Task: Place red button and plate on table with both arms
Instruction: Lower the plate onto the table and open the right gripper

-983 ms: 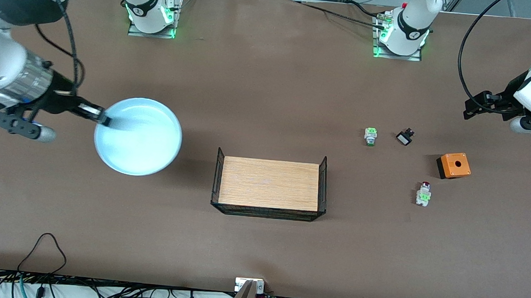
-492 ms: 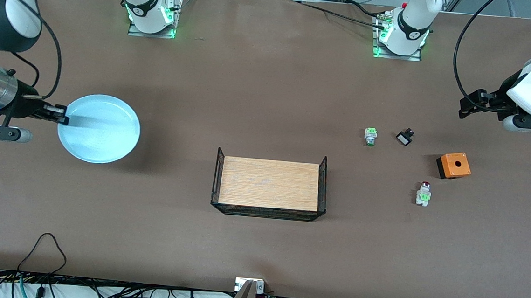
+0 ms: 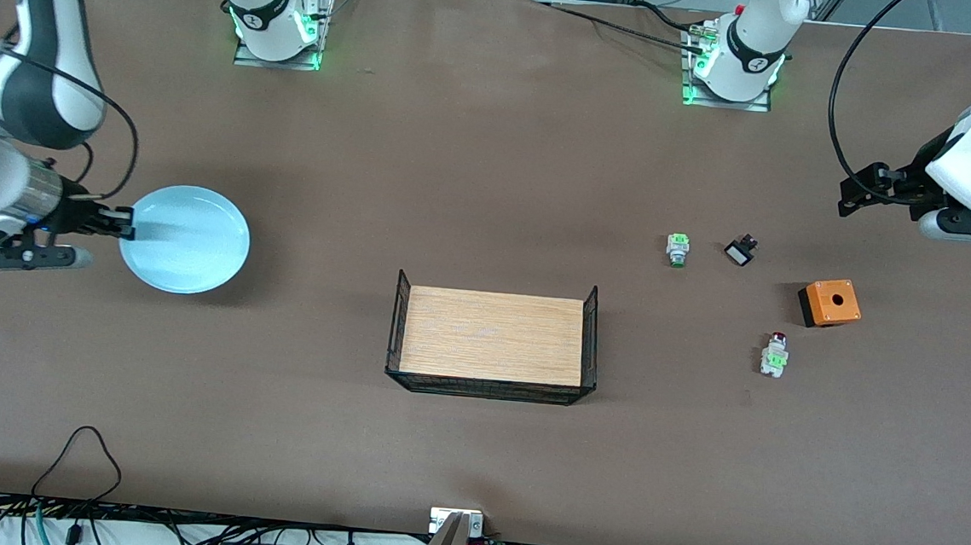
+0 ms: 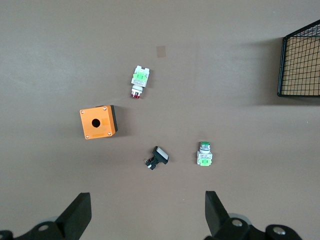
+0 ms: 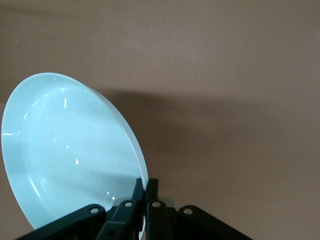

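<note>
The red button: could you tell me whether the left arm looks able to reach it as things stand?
Probably yes: the left gripper hangs open over bare table, and the red button lies alone beside the orange box.

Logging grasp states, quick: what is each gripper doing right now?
Left gripper: open, empty, over the table.
Right gripper: shut on the plate rim.

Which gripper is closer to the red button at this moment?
Left. The left gripper is open above the table, toward the red button's end. The right gripper is shut on the plate at the right arm's end.
</note>
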You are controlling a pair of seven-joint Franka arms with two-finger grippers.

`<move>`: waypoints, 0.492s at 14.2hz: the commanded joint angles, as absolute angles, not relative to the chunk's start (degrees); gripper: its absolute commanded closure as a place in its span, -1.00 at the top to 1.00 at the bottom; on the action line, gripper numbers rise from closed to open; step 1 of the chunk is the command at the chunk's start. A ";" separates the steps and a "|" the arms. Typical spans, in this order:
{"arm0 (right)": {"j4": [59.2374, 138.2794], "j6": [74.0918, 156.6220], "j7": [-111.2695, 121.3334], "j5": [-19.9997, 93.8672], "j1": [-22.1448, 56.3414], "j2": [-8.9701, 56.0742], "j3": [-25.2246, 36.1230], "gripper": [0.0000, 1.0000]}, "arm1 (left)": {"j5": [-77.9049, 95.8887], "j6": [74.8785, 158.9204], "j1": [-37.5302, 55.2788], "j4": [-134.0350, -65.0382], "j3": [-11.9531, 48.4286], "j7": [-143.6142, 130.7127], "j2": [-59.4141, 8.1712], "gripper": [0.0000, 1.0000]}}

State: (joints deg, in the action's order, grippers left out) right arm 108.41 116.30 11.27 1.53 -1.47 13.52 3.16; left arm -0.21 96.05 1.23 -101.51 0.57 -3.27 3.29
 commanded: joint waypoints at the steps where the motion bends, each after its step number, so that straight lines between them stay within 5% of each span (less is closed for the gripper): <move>1: 116.87 124.43 13.61 0.62 -2.02 11.69 2.46 -1.00 | -1.49 94.92 1.49 -100.11 0.70 -3.34 2.81 1.00; 7: 124.53 135.69 20.38 0.62 -4.39 14.32 2.46 -1.00 | -1.49 94.66 1.49 -100.11 0.70 -3.43 2.81 1.00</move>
